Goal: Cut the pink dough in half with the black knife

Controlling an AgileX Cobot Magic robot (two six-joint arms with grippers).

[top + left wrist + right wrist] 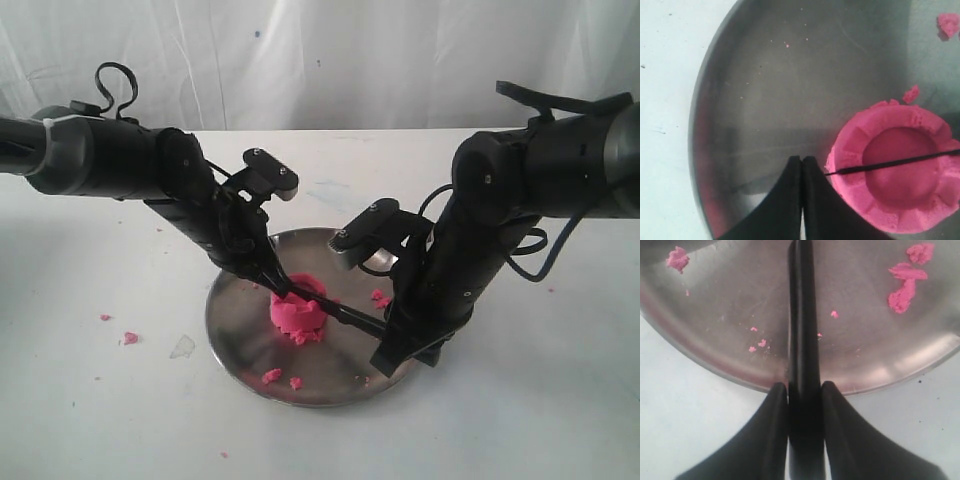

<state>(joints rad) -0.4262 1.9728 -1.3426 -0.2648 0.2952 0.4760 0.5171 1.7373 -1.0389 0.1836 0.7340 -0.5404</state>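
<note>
A round steel plate [235, 330] sat on the white table [100, 400]. Small pink crumbs [272, 376] lay on the plate; others [130, 338] were scattered on the table.

Setting: appeared a lab test bench
Evidence: white draped backdrop [330, 60], bare white table [90, 400], steel plate [235, 335]

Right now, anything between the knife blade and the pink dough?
Nothing visible. The black knife, held in the right end effector, already lies across the dented top of the pink dough on the steel plate. The left end effector sits shut beside the dough.
</note>
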